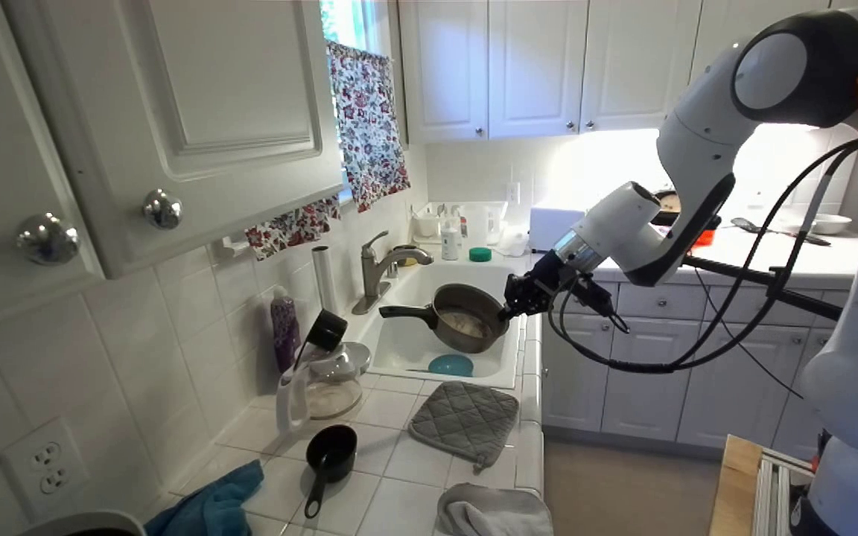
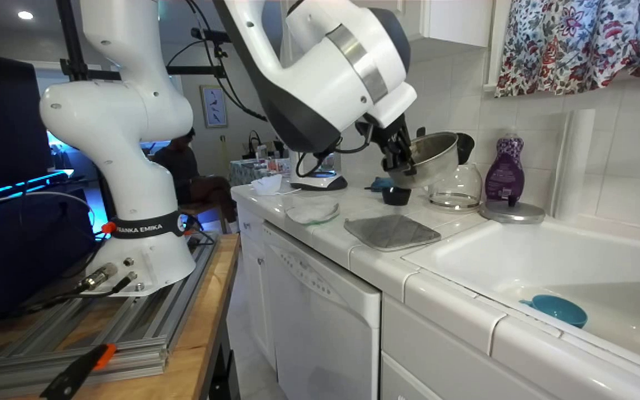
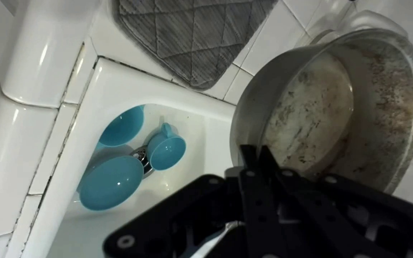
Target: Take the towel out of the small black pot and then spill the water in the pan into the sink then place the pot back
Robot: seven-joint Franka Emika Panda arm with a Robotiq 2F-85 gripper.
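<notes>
1. Gripping pan by rim w/ hand, pinching wall w/ jaws nearly tog.
2. Holding it aloft, tilted, nr sink edge; can't tell exact ht.
3. Can see sm. black pot on bench, btwn blue-teal cloth & grey potholder.
4. Can see pale grey towel nr bench's front edge.
5. Can see turq. bowls + cup in sink.
</notes>
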